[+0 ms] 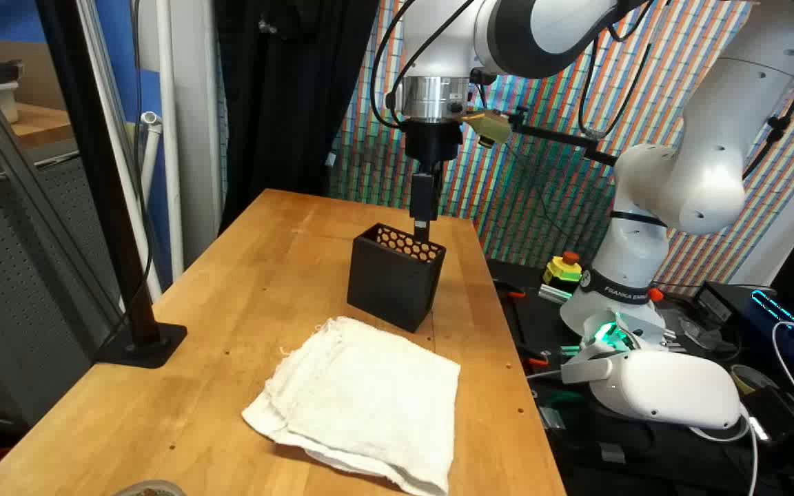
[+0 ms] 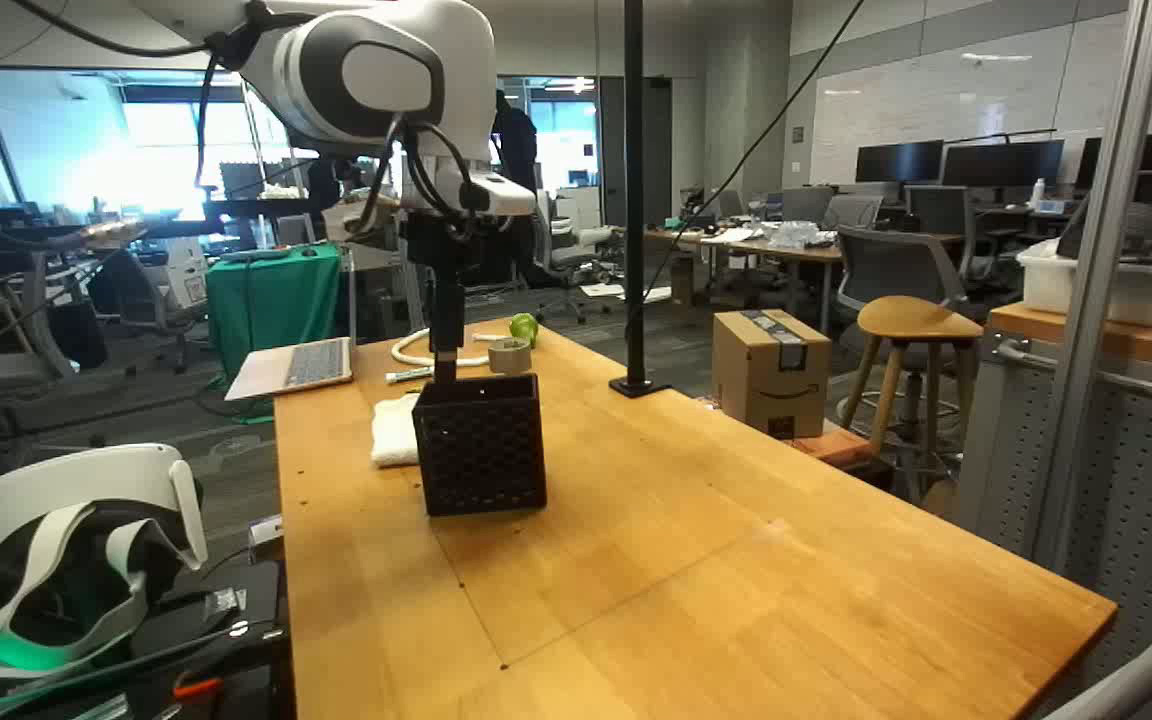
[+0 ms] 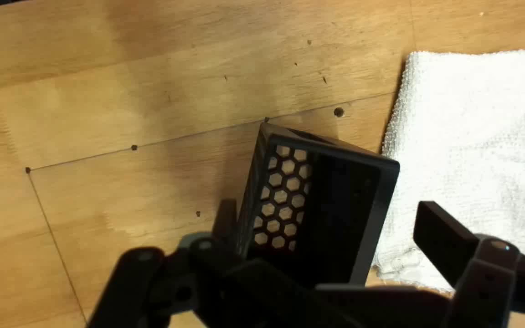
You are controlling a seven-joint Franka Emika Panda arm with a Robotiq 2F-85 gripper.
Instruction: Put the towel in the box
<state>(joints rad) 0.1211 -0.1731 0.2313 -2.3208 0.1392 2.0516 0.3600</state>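
While the gripper (image 3: pixel 330 223) is hanging at the box (image 1: pixel 393 286), its fingers (image 3: pixel 445 241) are standing wide apart, on either side of the box's mouth in the wrist view, gripping nothing. The towel (image 1: pixel 376 399) is lying folded flat on the table (image 1: pixel 231 310), outside the box and just beside it. It is probably going to feel light, soft and limp, not fragile or slippery; pinching up its middle is looking best, gathering it small for the box's narrow mouth. In an exterior view, the box is hiding much of the towel (image 2: pixel 393 435); the wrist view is cutting it off. No view is showing whether a finger is touching the box.
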